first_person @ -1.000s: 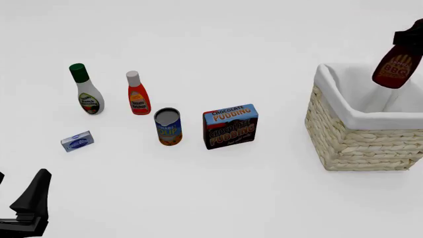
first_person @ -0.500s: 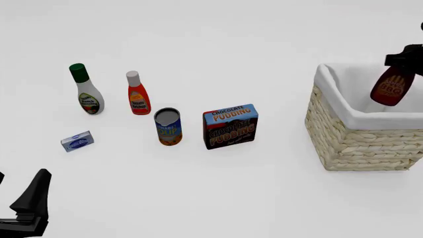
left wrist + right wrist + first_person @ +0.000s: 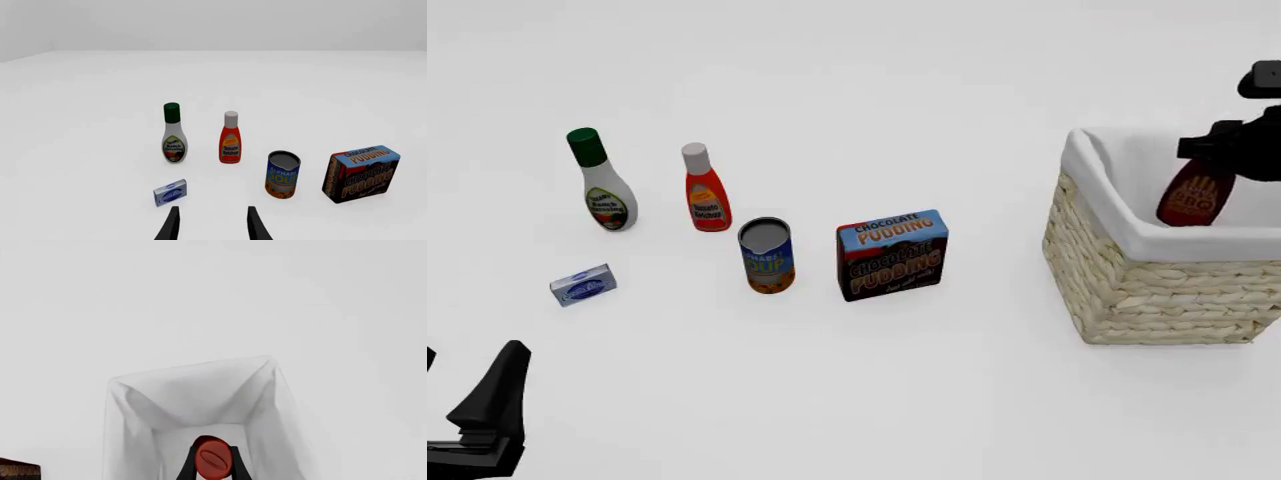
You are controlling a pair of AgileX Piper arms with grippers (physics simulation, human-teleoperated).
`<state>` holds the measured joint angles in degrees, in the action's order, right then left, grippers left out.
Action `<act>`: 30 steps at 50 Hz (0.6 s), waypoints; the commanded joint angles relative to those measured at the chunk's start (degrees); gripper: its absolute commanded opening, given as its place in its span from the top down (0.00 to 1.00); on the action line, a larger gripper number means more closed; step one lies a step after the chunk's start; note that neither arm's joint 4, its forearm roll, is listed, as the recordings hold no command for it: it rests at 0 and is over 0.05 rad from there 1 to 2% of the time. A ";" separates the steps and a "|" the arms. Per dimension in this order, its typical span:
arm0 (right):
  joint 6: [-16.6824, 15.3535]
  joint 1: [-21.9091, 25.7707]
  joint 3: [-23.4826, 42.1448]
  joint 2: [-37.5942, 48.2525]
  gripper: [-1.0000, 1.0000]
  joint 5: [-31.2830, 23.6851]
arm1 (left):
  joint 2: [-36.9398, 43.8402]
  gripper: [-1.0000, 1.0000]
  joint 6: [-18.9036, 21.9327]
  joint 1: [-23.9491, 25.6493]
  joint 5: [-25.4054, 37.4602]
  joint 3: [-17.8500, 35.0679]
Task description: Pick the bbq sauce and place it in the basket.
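The bbq sauce (image 3: 1192,197), a dark brown bottle with an orange label, hangs tilted inside the basket (image 3: 1154,285), its lower end below the white cloth rim. My right gripper (image 3: 1212,147) is shut on the bottle's neck, just above the basket's opening. In the right wrist view the red cap of the bbq sauce (image 3: 213,460) sits between the two fingers of the right gripper (image 3: 213,471), with the basket's white lining (image 3: 193,395) below it. My left gripper (image 3: 474,375) rests open at the near left, far from the basket, and is empty in the left wrist view (image 3: 212,227).
On the table's left half stand a white bottle with a green cap (image 3: 603,185), a red-orange bottle with a white cap (image 3: 705,190), a soup can (image 3: 766,255), a chocolate pudding box (image 3: 892,254) and a small blue-and-white box (image 3: 583,285).
The right gripper has carried the bbq sauce down and slightly left, from above the basket's rim into its opening. The left arm has not moved.
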<state>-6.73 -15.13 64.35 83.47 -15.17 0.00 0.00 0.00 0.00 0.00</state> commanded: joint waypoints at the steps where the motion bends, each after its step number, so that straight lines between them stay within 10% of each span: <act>1: 0.36 0.22 0.07 2.29 1.00 2.24 | 0.00 0.00 0.00 0.00 0.00 0.00; 30: 0.18 1.17 -0.05 8.76 1.00 6.09 | 0.00 0.00 0.00 0.00 0.00 0.00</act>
<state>-7.15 -14.20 63.98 90.21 -10.49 0.00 0.00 0.00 0.00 0.00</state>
